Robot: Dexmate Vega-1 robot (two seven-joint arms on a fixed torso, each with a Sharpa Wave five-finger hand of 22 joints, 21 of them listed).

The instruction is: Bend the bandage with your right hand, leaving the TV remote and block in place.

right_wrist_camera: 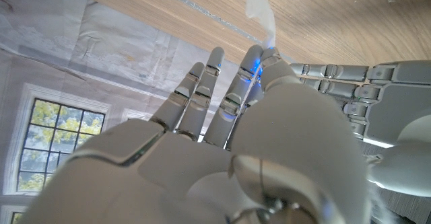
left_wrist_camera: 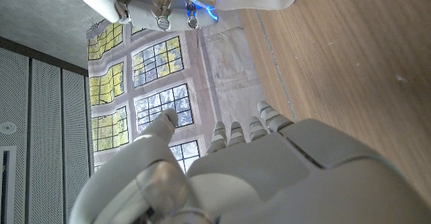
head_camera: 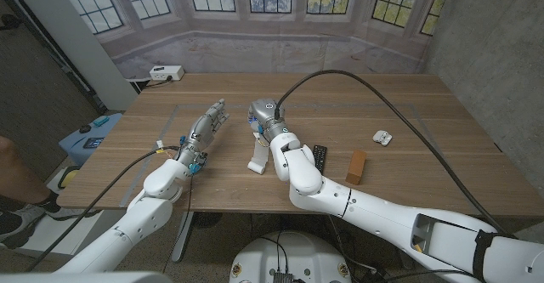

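The white bandage [head_camera: 257, 157] hangs from the right hand [head_camera: 263, 117] near the table [head_camera: 408, 113] centre, seemingly pinched at its top, lower end touching the wood. The remote [head_camera: 319, 156] and block [head_camera: 356, 166] lie right. The left hand [head_camera: 206, 127] is empty, fingers extended.

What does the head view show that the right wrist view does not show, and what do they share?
The head view alone gives the TV remote, the wooden block and a small white case lying on the table, with both arms reaching in. The right wrist view alone gives a close look along the palm side of the right hand, its fingers and thumb pinching the bandage, with the window backdrop behind. Both share the white bandage, the right hand, the left hand and the table.
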